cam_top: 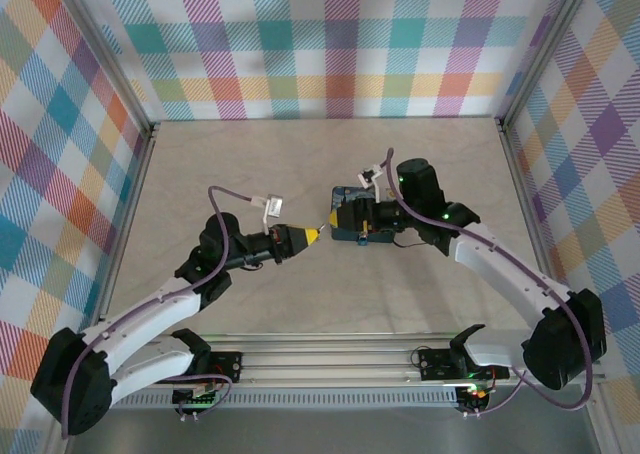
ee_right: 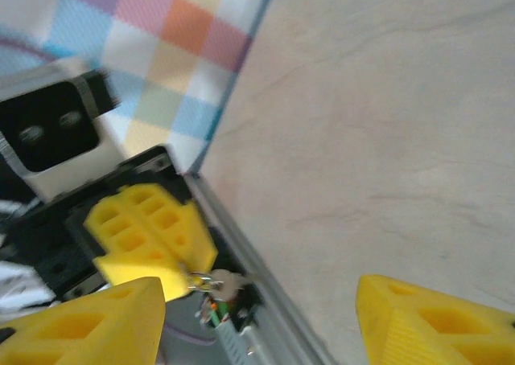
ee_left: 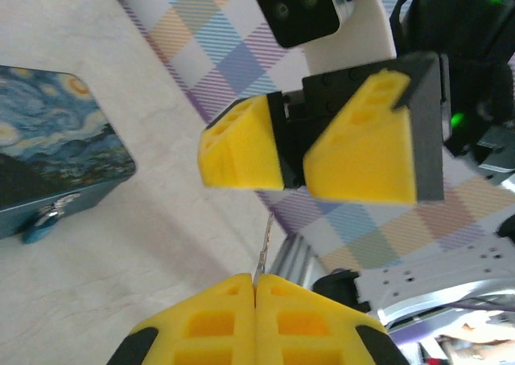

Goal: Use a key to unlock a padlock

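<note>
Count: 2 grippers, 1 key, 1 padlock, 1 tin.

Left gripper (ee_left: 255, 283): fingers pressed together, pinching the key (ee_left: 261, 252). The thin grey blade sticks out past the fingertips toward the right gripper (ee_left: 294, 170). In the right wrist view the key shows as a small blurred piece at the left gripper's yellow tip.

Right gripper: fingers partly open with nothing between them, facing the left gripper tip to tip, just beyond the end of the key.

Padlock (ee_left: 39, 227): blue body, silvery shackle, touching the side wall of the tin (ee_left: 56, 140), well apart from the key.

Tin: dark blue with a starry swirl lid, lying flat on the pale table (cam_top: 300, 164). In the top view the right gripper hangs over it and hides much of the lid.

Surroundings: checked walls (cam_top: 330, 44) on 3 sides.
</note>
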